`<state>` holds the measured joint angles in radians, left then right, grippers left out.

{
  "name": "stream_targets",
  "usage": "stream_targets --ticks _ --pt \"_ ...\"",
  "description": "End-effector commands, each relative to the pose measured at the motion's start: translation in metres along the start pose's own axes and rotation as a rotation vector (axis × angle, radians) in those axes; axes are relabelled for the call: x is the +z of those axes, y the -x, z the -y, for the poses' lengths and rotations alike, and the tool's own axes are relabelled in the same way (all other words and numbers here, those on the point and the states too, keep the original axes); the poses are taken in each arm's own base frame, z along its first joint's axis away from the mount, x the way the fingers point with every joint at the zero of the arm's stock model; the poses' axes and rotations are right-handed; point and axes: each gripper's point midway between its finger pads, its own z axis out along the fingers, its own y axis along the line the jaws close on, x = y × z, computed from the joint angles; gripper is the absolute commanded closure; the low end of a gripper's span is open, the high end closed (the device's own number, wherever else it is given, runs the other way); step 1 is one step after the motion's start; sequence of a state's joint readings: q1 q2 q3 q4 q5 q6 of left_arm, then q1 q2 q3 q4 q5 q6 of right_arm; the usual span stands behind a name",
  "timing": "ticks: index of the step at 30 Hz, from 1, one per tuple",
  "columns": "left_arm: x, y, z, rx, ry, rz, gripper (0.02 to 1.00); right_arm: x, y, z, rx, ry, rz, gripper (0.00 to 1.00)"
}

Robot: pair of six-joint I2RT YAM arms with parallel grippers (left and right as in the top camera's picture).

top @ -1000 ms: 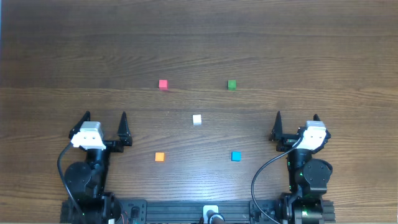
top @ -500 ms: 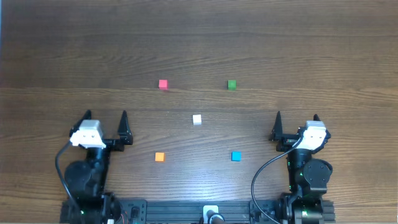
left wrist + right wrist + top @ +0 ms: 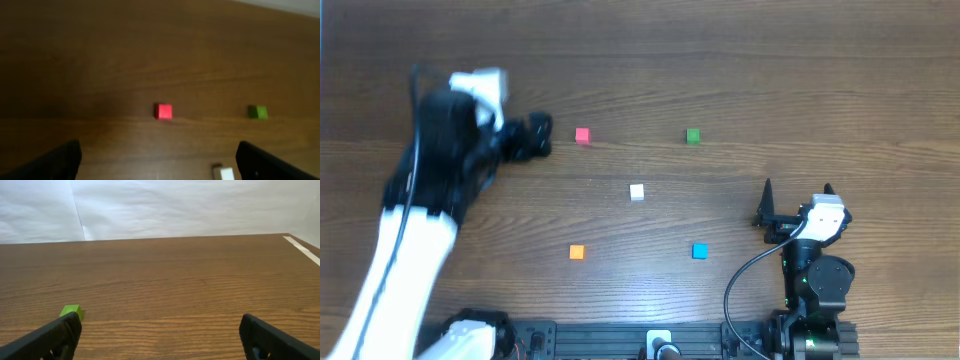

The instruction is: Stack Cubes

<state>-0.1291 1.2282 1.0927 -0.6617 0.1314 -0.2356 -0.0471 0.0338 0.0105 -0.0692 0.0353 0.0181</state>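
Several small cubes lie apart on the wooden table: pink (image 3: 582, 135), green (image 3: 693, 136), white (image 3: 637, 192), orange (image 3: 577, 252) and blue (image 3: 699, 251). None rests on another. My left gripper (image 3: 533, 136) is raised over the far left of the table, just left of the pink cube, open and empty. Its wrist view has the pink cube (image 3: 163, 111) ahead between the fingers, the green cube (image 3: 258, 112) and the white cube (image 3: 226, 173) off to one side. My right gripper (image 3: 797, 192) stands open and empty at the near right; the green cube (image 3: 71, 312) lies ahead of it.
The wooden table (image 3: 800, 80) is bare beyond the cubes. A white backdrop (image 3: 190, 207) stands behind its far edge. Both arm bases and a black rail (image 3: 660, 340) run along the near edge.
My left arm has swung up and away from its rest pose at the near left, bringing its gripper beside the pink cube. The right arm and all cubes have stayed put.
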Motion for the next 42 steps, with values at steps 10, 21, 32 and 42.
stream_targets --ticks 10,21,32,42 --pt "0.136 -0.043 0.044 -0.012 0.061 -0.441 0.020 0.000 -0.001 0.001 -0.004 -0.001 0.000 0.007" --pt "0.175 -0.096 0.027 -0.018 0.146 -0.602 0.058 0.000 -0.001 0.001 -0.004 -0.001 0.000 0.007" --pt "0.189 -0.099 0.009 0.009 0.237 -0.582 0.150 0.000 -0.001 0.001 -0.004 -0.001 0.000 0.009" --pt "0.197 -0.096 0.007 0.026 0.241 -0.557 0.281 0.000 -0.001 0.001 -0.004 -0.001 0.000 0.007"
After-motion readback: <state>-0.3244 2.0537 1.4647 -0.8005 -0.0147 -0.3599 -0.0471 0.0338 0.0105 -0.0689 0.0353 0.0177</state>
